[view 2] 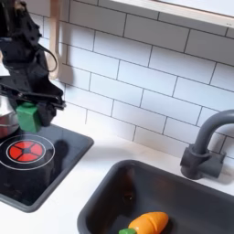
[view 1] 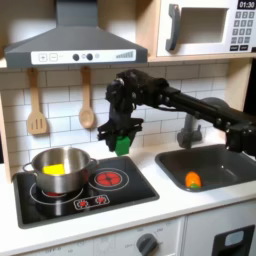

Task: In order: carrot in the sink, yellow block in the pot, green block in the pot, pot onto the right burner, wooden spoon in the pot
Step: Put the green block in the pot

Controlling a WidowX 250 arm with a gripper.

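My gripper (view 1: 122,138) is shut on the green block (view 1: 123,146) and holds it in the air above the back of the right burner (view 1: 108,178). In the second exterior view the gripper (view 2: 31,110) grips the green block (view 2: 27,120) over the red burner (view 2: 25,149). The shiny pot (view 1: 62,172) stands on the first exterior view's left burner with the yellow block (view 1: 54,168) inside. The carrot (view 1: 192,180) lies in the dark sink (view 1: 232,172); the carrot (view 2: 146,222) rests on the sink (view 2: 110,187) floor. The wooden spoon (view 1: 86,104) hangs on its hook.
A slotted wooden spatula (view 1: 36,110) hangs to the spoon's left in the first exterior view. The dark faucet (view 2: 206,142) rises behind the sink. A range hood (view 1: 70,45) overhangs the stove and a microwave (view 1: 210,28) sits at upper right.
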